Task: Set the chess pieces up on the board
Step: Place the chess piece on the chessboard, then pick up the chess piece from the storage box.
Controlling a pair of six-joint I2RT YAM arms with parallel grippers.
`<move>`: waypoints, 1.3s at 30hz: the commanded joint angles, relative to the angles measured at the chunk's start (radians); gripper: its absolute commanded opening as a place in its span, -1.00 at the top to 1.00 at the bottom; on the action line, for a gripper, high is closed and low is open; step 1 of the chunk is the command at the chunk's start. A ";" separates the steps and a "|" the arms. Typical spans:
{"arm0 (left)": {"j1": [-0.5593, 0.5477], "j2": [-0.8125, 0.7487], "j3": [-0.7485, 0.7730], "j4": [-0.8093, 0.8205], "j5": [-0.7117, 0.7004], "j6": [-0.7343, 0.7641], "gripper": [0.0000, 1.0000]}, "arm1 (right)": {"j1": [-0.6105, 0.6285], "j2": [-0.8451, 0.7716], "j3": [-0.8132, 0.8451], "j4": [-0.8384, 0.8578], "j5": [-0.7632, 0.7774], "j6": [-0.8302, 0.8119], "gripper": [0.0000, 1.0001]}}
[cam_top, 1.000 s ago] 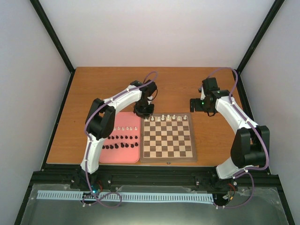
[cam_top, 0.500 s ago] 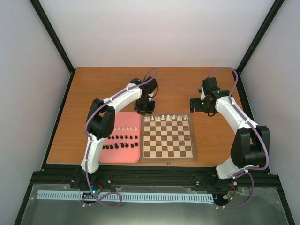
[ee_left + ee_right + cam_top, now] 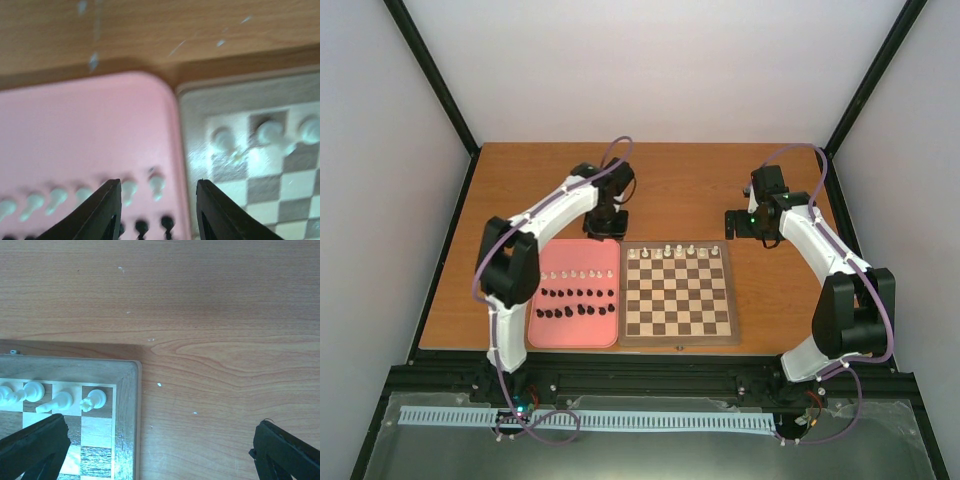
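Left jaws: open, empty, white chess pieces [image 3: 129,189] between them. Right jaws: wide open, the board [image 3: 126,410] at one tip.

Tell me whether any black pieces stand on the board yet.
No: the black pieces all sit on the pink tray; the board holds only white pieces.

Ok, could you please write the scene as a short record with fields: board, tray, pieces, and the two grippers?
board: white pieces stand only along its far row; the other squares are bare
pink tray: lies beside the board, on the left
tray contents: one row of small white pieces, two rows of black pieces
left gripper: open, holding nothing, above the tray's far right corner
right gripper: open wide, holding nothing, above the table by the board's far right corner
exact piece count: too small to tell
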 commanded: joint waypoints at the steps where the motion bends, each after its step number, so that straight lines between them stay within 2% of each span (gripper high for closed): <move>1: 0.059 -0.154 -0.160 0.024 -0.029 -0.010 0.11 | -0.009 -0.031 -0.004 -0.004 -0.008 -0.008 -1.00; 8: 0.265 -0.364 -0.405 0.101 -0.013 -0.067 0.09 | -0.009 -0.032 -0.007 -0.003 -0.014 -0.006 -1.00; 12: 0.388 -0.412 -0.484 0.115 0.004 -0.054 0.13 | -0.009 -0.031 -0.015 0.002 -0.023 -0.004 -1.00; 13: 0.414 -0.416 -0.510 0.124 0.021 -0.050 0.20 | -0.009 -0.030 -0.015 0.002 -0.025 -0.002 -1.00; 15: 0.454 -0.419 -0.544 0.141 0.045 -0.045 0.45 | -0.009 -0.032 -0.017 0.003 -0.027 0.000 -1.00; 17: 0.471 -0.412 -0.567 0.150 0.055 -0.040 0.54 | -0.009 -0.033 -0.017 0.003 -0.027 0.001 -1.00; 24: 0.514 -0.394 -0.642 0.203 0.103 -0.058 0.55 | -0.009 -0.041 -0.024 0.000 -0.021 0.000 -1.00; 39: 0.517 -0.353 -0.693 0.222 0.125 -0.057 0.53 | -0.009 -0.039 -0.031 0.000 -0.020 0.000 -1.00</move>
